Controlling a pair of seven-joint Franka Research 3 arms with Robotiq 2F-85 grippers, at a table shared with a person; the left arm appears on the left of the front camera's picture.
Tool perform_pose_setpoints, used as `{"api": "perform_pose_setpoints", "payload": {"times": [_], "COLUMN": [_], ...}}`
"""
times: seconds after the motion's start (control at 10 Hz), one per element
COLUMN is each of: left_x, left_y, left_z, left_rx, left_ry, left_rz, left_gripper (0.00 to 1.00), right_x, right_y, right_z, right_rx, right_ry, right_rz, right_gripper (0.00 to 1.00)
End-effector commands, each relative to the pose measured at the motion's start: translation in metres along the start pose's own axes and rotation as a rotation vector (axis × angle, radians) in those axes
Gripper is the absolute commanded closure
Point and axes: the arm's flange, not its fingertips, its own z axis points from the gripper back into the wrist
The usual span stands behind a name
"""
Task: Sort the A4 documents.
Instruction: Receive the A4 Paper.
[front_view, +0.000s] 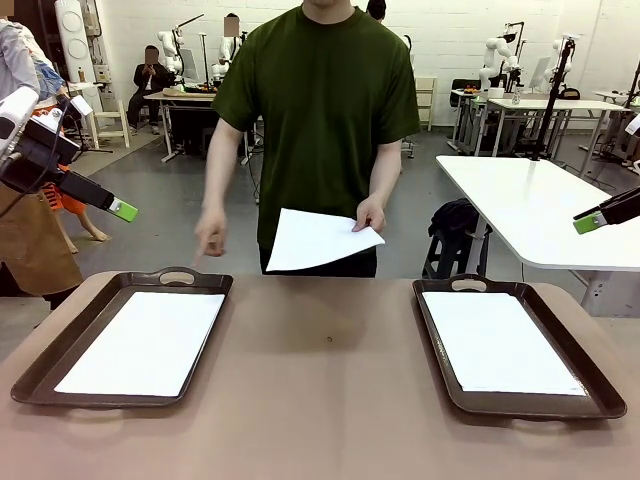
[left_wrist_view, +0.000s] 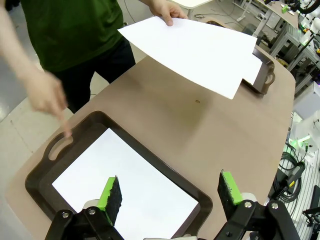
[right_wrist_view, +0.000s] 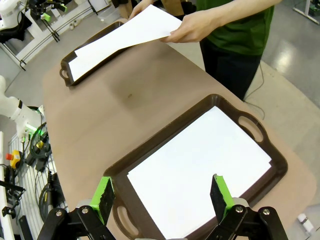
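Observation:
A person in a green shirt holds one white A4 sheet (front_view: 318, 240) (left_wrist_view: 195, 50) (right_wrist_view: 135, 35) in one hand above the table's far edge. The other hand (front_view: 209, 235) points down at the left tray (front_view: 70, 345). White sheets lie in the left tray (front_view: 145, 342) (left_wrist_view: 125, 185) and in the right tray (front_view: 497, 340) (right_wrist_view: 200, 172). My left gripper (front_view: 122, 210) (left_wrist_view: 170, 192) hangs open above the left tray. Above the right tray my right gripper (front_view: 590, 222) (right_wrist_view: 161, 195) is open too. Both are empty.
The dark brown right tray (front_view: 590, 375) sits at the table's right side. The brown table top (front_view: 325, 380) between the trays is bare. A white table (front_view: 530, 200) and a stool stand behind on the right. Other tables and people are farther back.

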Motion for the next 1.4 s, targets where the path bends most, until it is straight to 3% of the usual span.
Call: {"api": "perform_pose_setpoints", "payload": {"times": [0.0,1.0,1.3], "left_x": [-0.001,0.000,0.003], "left_y": [-0.001,0.000,0.017], "left_z": [0.000,0.000,-0.028], "left_rx": [0.004,0.000,-0.158], "left_ry": [0.001,0.000,-0.100], "left_rz": [-0.023,0.000,0.118], "left_gripper": [0.00,0.00,0.00], "right_x": [0.000,0.000,0.000], "right_y": [0.001,0.001,0.001], "right_z": [-0.001,-0.001,-0.001], "right_rx": [0.002,0.002,0.002], "right_ry": [0.001,0.001,0.001], "right_rz": [0.005,0.005,0.005], "right_gripper": [0.00,0.00,0.00]}}
